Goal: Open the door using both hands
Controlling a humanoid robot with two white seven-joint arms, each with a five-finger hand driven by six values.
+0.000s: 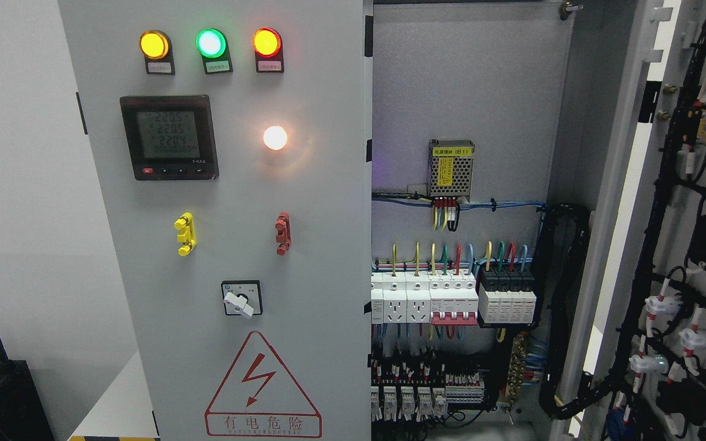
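Right door (690, 257), swung wide open at the picture's right edge, sits nearest the camera, its inner face showing black wiring looms and the backs of lamps and switches. Left door (230, 233) is shut, filling the middle-left, carrying three indicator lamps (211, 43), a digital meter (169, 137), a white lamp (275, 138), yellow and red handles, a rotary switch (241, 298) and a red warning triangle (262, 384).

Between the doors, the cabinet interior (463, 92) is exposed: power supply (451, 169), breaker row (451, 300), terminal blocks below.

Judgement: sheet steel, stiff, hinged, fairly heavy with fitted parts; painted face is smooth, so hold the free edge, never the wiring.

No robot hand appears in view; neither one's state can be told. Right door's outer face is hidden, its far part cut off. Lamp labels are too small to read.
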